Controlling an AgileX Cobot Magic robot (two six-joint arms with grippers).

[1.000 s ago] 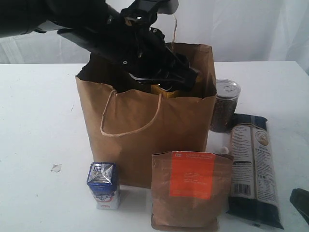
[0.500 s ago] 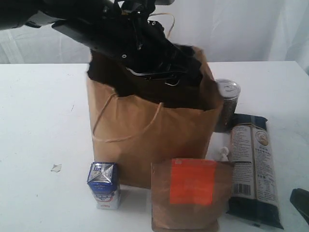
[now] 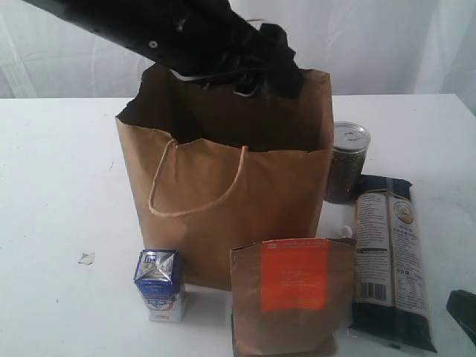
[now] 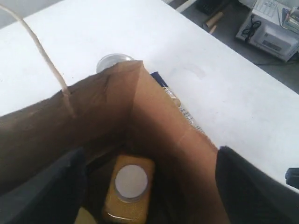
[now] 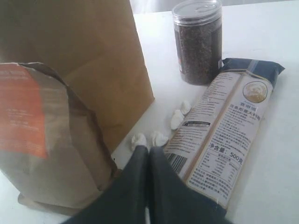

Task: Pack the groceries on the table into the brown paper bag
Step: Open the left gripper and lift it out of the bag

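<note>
I have the left pincer over the mouth of the brown paper bag. Its fingers are spread wide and have hold of nothing. Through the left wrist camera I look straight down into the bag. The yellow-grain bottle stands upright on the bottom near one corner, white cap up, below the fingers and clear of them.

The bag stands upright on the white tabletop, with one loop handle hanging down its front face. The small blue-white carton stands upright in front of the bag's left corner. The brown pouch with orange label stands in front of the bag's right half (whether it leans on the paper I cannot tell). To the right of the bag stands the dark tin, just beside the bag's wall. The long dark-blue noodle packet lies flat in front of the tin.

The right pincer is low at the near right of the tabletop, its fingers pressed together and holding nothing. It points into the gap between the pouch and the packet. A few small white lumps lie there beside the bag's foot.
</note>
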